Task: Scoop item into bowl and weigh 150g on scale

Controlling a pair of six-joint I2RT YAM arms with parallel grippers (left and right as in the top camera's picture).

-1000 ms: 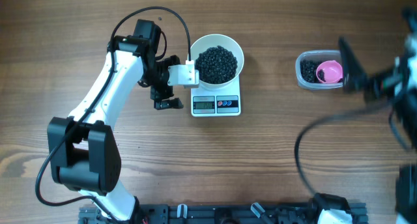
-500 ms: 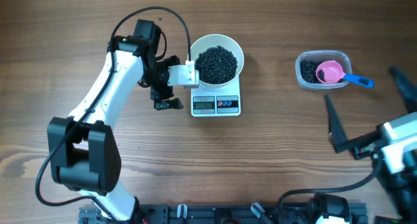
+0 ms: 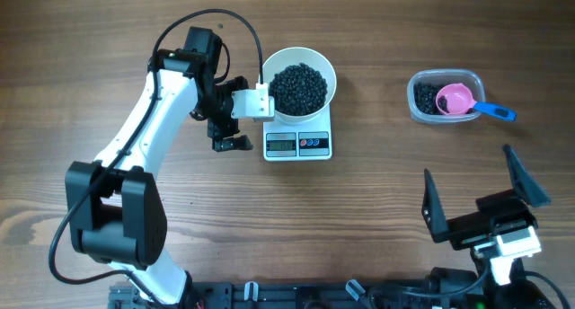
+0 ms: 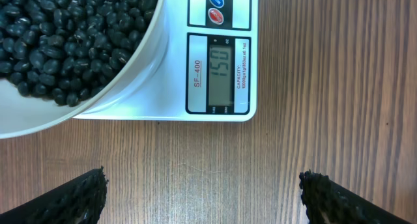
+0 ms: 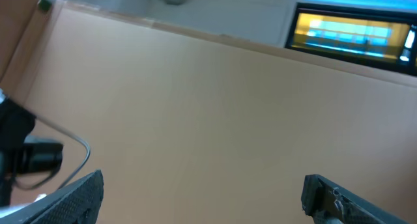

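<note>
The white bowl (image 3: 327, 68) stands on the white scale (image 3: 298, 145), heaped with the black beans (image 3: 299, 86). In the left wrist view the beans (image 4: 65, 35) fill the bowl (image 4: 130, 87), and the scale's display (image 4: 220, 71) reads 150. My left gripper (image 3: 232, 113) hovers just left of the scale, open and holding nothing, with bare wood between its fingers (image 4: 202, 180). My right gripper (image 3: 476, 197) is near the front right edge, open and empty, tips turned upward. Its wrist view (image 5: 203, 180) shows mostly a tan surface.
A clear plastic tub (image 3: 422, 79) sits at the back right with a few beans (image 3: 424, 98) and the pink scoop (image 3: 455, 99) inside. The scoop's blue handle (image 3: 494, 110) sticks out over the tub's right rim.
My right arm has swung away from the tub toward the front right edge, leaving the scoop lying in the tub. The left arm, bowl and scale have not moved.
</note>
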